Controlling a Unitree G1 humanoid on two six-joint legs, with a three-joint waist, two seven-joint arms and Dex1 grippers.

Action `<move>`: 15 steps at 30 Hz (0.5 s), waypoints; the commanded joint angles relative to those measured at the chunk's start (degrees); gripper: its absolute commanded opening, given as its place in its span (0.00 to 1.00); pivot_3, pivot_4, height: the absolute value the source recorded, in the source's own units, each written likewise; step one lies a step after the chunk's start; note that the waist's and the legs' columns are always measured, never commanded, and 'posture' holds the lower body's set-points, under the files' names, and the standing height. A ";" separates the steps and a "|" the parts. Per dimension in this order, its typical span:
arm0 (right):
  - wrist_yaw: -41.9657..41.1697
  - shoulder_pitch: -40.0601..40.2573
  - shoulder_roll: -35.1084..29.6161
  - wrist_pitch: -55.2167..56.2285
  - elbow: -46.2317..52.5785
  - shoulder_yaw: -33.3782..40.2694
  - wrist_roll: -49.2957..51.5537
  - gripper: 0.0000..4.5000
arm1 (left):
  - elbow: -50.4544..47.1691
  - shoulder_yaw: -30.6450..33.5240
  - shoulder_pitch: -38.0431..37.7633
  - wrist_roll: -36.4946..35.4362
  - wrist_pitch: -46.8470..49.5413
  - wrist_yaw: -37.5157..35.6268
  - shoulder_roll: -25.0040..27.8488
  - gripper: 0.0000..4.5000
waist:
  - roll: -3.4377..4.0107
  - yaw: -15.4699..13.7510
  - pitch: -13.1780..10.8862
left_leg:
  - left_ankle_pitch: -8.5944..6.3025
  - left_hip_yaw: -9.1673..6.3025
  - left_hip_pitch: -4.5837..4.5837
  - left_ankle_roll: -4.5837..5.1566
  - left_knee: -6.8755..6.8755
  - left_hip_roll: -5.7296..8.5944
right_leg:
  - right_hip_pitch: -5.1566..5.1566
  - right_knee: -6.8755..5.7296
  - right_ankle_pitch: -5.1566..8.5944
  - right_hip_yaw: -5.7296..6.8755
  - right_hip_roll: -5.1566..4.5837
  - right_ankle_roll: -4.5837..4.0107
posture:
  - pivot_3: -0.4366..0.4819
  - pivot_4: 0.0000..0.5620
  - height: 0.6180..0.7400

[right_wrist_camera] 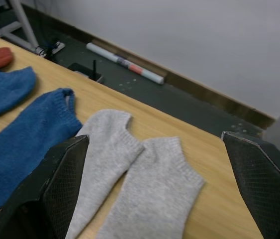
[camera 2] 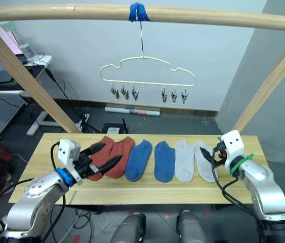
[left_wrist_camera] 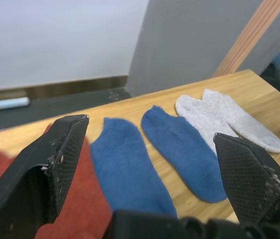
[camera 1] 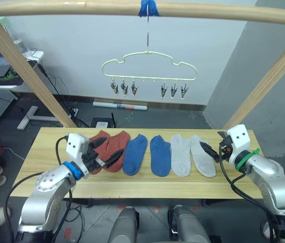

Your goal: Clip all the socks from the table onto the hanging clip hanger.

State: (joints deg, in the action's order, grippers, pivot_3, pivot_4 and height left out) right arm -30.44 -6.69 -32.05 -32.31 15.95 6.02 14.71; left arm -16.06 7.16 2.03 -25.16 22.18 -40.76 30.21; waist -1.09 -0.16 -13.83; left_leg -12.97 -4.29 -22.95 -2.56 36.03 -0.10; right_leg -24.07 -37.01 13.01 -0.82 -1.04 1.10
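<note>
Socks lie before you in a row across the table (camera 1: 147,187): two rust-red socks (camera 1: 113,148) toward its left end, two blue socks (camera 1: 149,154) mid-table, two grey socks (camera 1: 193,154) toward its right end. Your left gripper (camera 1: 105,153) hovers wide open over the red pair; your right gripper (camera 1: 210,151) gapes empty beside the grey pair. Beyond the far edge, the clip hanger (camera 1: 150,71) hangs bare.

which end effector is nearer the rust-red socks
Left. The left end effector hangs open right over the rust-red socks at the table's left end; the right end effector is open beside the grey socks, past both blue ones.
</note>
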 commanded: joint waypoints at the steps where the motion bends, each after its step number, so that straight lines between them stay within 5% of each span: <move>1: -0.71 -1.04 -1.01 0.30 1.16 1.59 0.70 1.00 | -3.56 0.19 3.42 -2.58 2.26 0.54 0.07 1.00 | -0.09 0.30 -0.19 | 0.00 0.01 -0.01 0.00 0.00 0.01 | -0.01 0.01 0.00 -0.02 0.00 0.01 | 0.49 0.50 1.00; 15: -5.34 -11.21 0.63 -5.80 17.41 -2.02 13.28 1.00 | -0.10 7.53 14.66 2.00 3.52 21.68 -5.84 1.00 | -0.63 1.72 -2.31 | -0.01 -0.02 -0.01 0.01 -0.03 -0.08 | -0.04 0.00 0.01 0.01 0.04 0.09 | 0.48 0.55 1.00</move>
State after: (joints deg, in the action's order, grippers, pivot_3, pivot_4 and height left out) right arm -35.83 -14.96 -32.08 -37.85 31.22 3.14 25.49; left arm -15.36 13.36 15.50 -23.60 26.60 -20.96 25.01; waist -1.71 1.56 -16.14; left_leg -12.97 -4.30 -22.96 -2.55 36.01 -0.18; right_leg -24.10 -37.02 13.01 -0.82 -1.01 1.19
